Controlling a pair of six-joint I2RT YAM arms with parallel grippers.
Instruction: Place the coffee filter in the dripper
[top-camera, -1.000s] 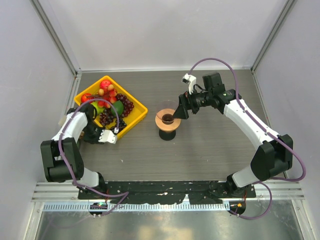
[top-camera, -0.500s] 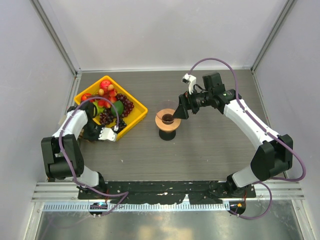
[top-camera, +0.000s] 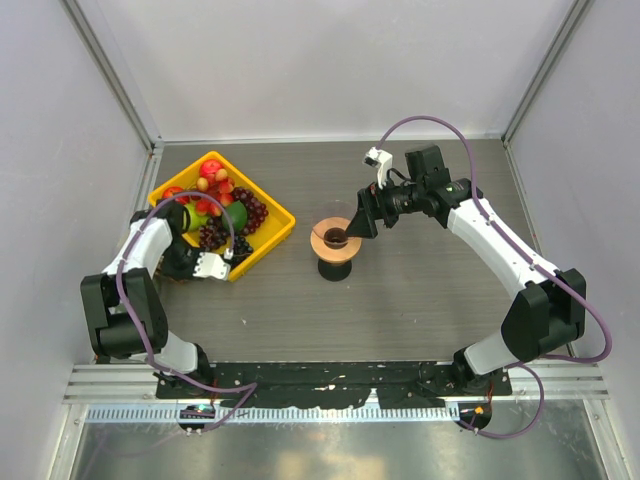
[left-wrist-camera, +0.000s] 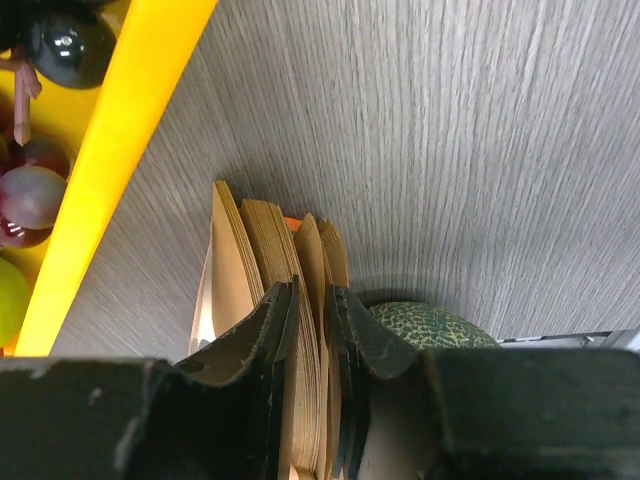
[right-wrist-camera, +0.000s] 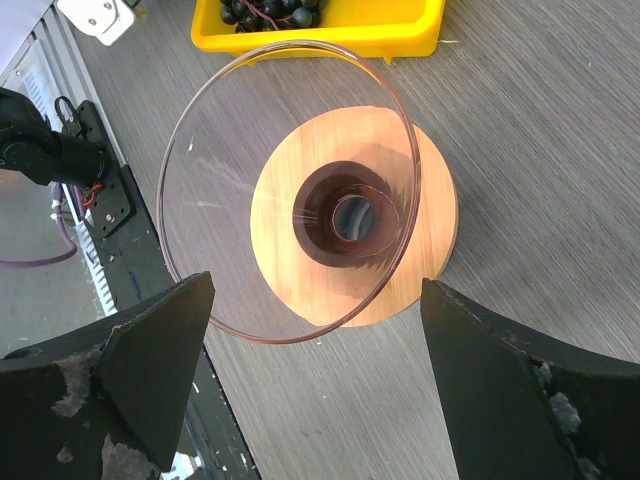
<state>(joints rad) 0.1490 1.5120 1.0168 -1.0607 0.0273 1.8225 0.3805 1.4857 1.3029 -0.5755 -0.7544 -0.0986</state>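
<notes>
Pinching a filter (left-wrist-camera: 312, 250) (one sheet or several, cannot tell) inside the stack (left-wrist-camera: 250, 270), left gripper (left-wrist-camera: 312, 292) has its jaws nearly closed on it to peel it off, while right gripper (right-wrist-camera: 315, 283), wide open and empty, straddles the dripper (right-wrist-camera: 300, 190), presumably to steady it.

A: Your table (top-camera: 420, 300) is grey, with a fine streaked wood grain running across it.
B: You also have a bright yellow tray (top-camera: 268, 250); it holds dark purple grapes (left-wrist-camera: 30, 195) and red fruit (top-camera: 210, 170).
A: Your dripper (right-wrist-camera: 435, 220) shows a clear funnel, a light-wood collar and a dark brown centre.
B: The bundle of paper filters (left-wrist-camera: 250, 260) in your left wrist view is tan-brown. The round fruit (left-wrist-camera: 425, 325) there is green with a pale net pattern.
A: Your right arm (top-camera: 500, 245) is white with black joints.
</notes>
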